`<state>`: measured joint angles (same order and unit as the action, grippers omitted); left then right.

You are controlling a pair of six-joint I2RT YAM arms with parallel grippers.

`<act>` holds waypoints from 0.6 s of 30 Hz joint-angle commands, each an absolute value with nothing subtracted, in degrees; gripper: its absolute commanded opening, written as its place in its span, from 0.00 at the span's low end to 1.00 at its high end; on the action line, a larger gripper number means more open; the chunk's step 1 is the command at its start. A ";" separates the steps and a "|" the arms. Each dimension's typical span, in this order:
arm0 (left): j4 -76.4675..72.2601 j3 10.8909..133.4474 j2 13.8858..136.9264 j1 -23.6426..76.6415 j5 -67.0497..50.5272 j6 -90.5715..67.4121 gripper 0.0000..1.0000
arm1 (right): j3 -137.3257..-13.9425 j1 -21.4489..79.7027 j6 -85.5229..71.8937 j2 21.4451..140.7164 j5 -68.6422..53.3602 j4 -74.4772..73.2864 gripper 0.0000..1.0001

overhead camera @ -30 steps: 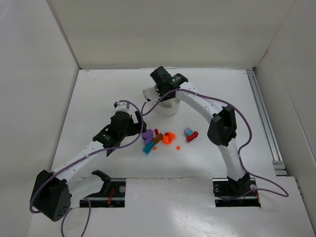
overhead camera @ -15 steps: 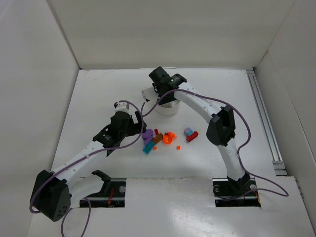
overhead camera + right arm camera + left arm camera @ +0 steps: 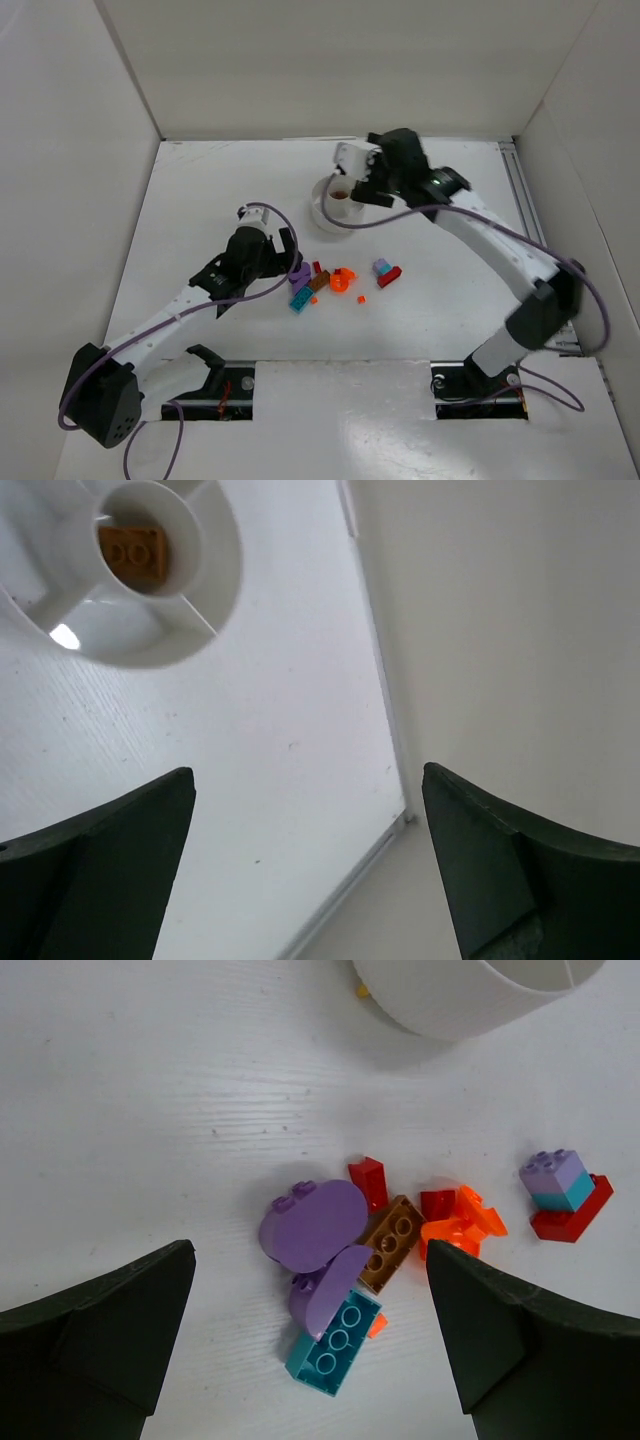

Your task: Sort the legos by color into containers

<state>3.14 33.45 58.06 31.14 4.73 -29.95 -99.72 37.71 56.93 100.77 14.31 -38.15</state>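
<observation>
The white dish [image 3: 322,214] stands behind the pile, and a brown brick [image 3: 133,552] lies in its central well. My right gripper [image 3: 352,180] hovers open and empty just right of the dish [image 3: 150,645]. The loose legos lie mid-table: two purple rounded pieces [image 3: 315,1222], a teal brick [image 3: 335,1345], a brown brick [image 3: 390,1242], an orange piece [image 3: 462,1225], a small red piece [image 3: 368,1178] and a lilac-teal stack on a red brick [image 3: 556,1180]. My left gripper [image 3: 308,1247] hangs open above the purple pieces [image 3: 298,272], holding nothing.
White walls close in the table on the left, back and right. A metal rail [image 3: 535,250] runs along the right edge. A tiny orange bit [image 3: 361,298] lies in front of the pile. The back wall's foot [image 3: 340,920] shows under my right gripper.
My right gripper opened, lifted and swung right off the dish, and the brown brick now shows in the central well. The left arm has barely moved.
</observation>
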 commanded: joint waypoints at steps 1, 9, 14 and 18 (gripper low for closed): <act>1.05 34.72 57.22 34.52 1.32 -27.95 1.00 | -83.11 32.70 44.13 81.78 6.09 -19.11 0.99; 4.83 39.46 66.87 45.52 11.95 -32.34 1.00 | -55.38 31.29 35.00 54.86 4.66 -13.26 0.99; 6.50 42.10 71.44 52.81 18.10 -34.54 0.86 | -48.52 31.29 32.78 48.08 6.06 -17.66 0.99; 10.27 42.89 72.60 53.35 22.74 -37.88 0.72 | -47.29 30.76 32.78 46.05 7.11 -18.98 0.99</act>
<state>6.50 40.56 72.71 53.43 16.05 -34.63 -46.70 30.81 35.16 48.47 6.66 -20.14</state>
